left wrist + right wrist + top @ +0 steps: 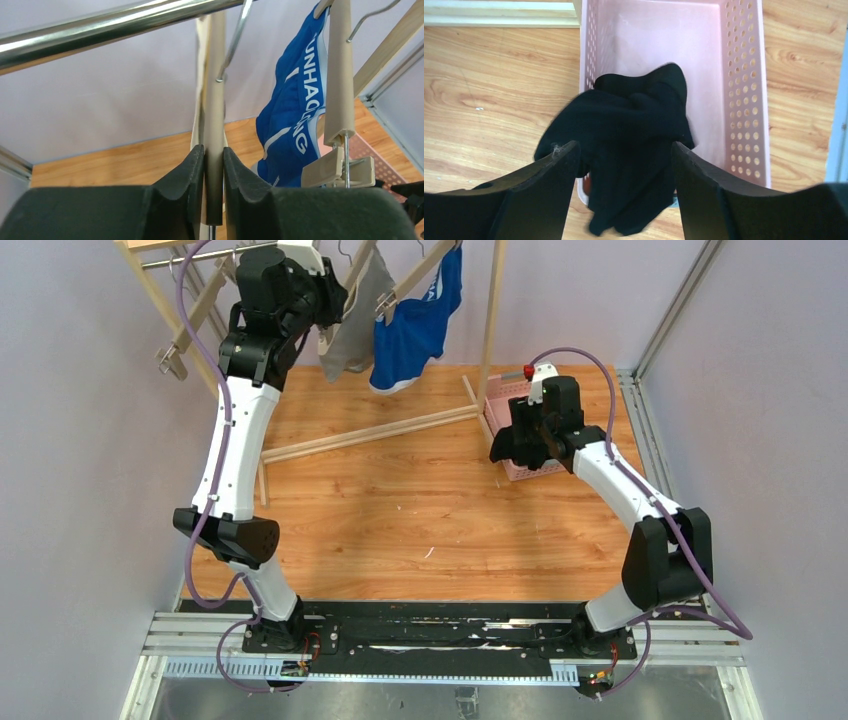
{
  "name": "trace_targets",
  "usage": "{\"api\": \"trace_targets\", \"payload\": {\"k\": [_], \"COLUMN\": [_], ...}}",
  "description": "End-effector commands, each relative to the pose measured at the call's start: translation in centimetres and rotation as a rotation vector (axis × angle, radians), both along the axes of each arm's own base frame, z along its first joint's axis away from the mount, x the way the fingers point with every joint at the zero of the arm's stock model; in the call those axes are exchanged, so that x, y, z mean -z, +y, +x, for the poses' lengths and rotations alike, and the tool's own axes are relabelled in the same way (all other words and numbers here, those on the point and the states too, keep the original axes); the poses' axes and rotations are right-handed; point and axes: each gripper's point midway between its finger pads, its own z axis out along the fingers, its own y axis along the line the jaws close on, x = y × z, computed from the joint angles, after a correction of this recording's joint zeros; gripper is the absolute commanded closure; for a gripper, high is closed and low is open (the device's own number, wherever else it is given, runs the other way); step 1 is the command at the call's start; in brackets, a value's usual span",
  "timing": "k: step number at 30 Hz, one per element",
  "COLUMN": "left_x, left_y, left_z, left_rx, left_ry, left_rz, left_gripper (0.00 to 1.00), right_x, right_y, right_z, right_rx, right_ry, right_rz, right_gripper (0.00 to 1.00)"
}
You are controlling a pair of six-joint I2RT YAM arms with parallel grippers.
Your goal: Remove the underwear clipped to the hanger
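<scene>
The black underwear lies loose, draped over the near rim of the pink basket. My right gripper hangs open just above it, holding nothing; in the top view it is over the basket. The grey underwear and the blue underwear hang clipped to wooden hangers on the rack. My left gripper is shut on the grey pair's pale wooden hanger; in the top view it is up at the rail. The blue underwear hangs just to its right.
A metal rail carries the hangers. An empty hanger with clips hangs at the left. The rack's wooden post and floor bar stand between the arms. A wooden clip holds the blue pair.
</scene>
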Motion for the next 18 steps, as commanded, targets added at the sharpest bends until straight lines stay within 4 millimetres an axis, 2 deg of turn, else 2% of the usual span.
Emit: {"api": "trace_targets", "payload": {"k": [1,5,13,18], "left_x": [-0.6,-1.0,-4.5,-6.6], "left_y": [-0.5,-0.7,-0.4,-0.1], "left_z": [-0.1,-0.1,-1.4,-3.4], "left_rx": [0.022,0.031,0.036,0.040], "left_ry": [-0.026,-0.037,-0.143,-0.196], "left_rz": [-0.004,-0.013,-0.043,-0.051], "left_gripper": [0.83,0.99,1.00,1.00], "right_x": [-0.2,-1.1,-4.8,-7.5], "right_y": [-0.1,0.1,-0.2,-0.5], "right_z": [-0.3,-0.9,-2.5,-3.9], "right_rx": [-0.001,-0.014,-0.023,-0.032], "right_ry": [-0.019,-0.044,-0.152,-0.240], "right_rz": [0.036,0.052,0.080,0.098], "right_gripper": [0.29,0.28,0.27,0.26]}}
